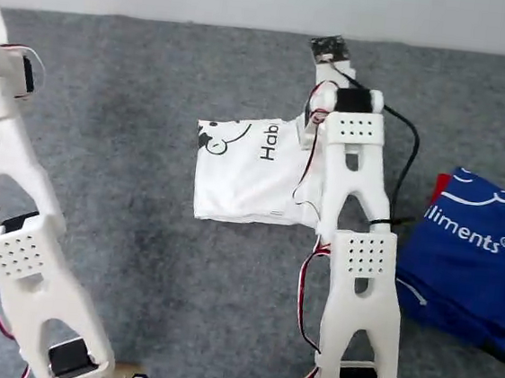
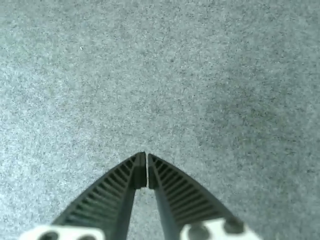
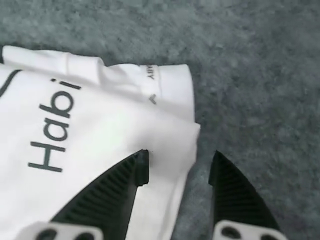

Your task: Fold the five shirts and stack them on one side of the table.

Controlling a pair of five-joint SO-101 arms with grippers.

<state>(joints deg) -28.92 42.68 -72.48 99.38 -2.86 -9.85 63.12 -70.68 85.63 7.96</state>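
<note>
A folded white shirt (image 1: 245,170) with black print lies in the middle of the grey table. My right gripper (image 3: 179,166) is open above the shirt's far right edge (image 3: 170,135), one finger over the cloth and the other over bare table. In the high view the right arm (image 1: 353,136) covers that edge of the shirt. A pile of folded shirts, with a blue shirt (image 1: 471,257) on top and a red edge showing under it, sits at the table's right side. My left gripper (image 2: 147,170) is shut on nothing, over bare table at the far left.
The grey felt table (image 1: 135,276) has free room left of and in front of the white shirt. The left arm (image 1: 12,245) stands along the left edge. A black cable (image 1: 409,160) runs beside the right arm.
</note>
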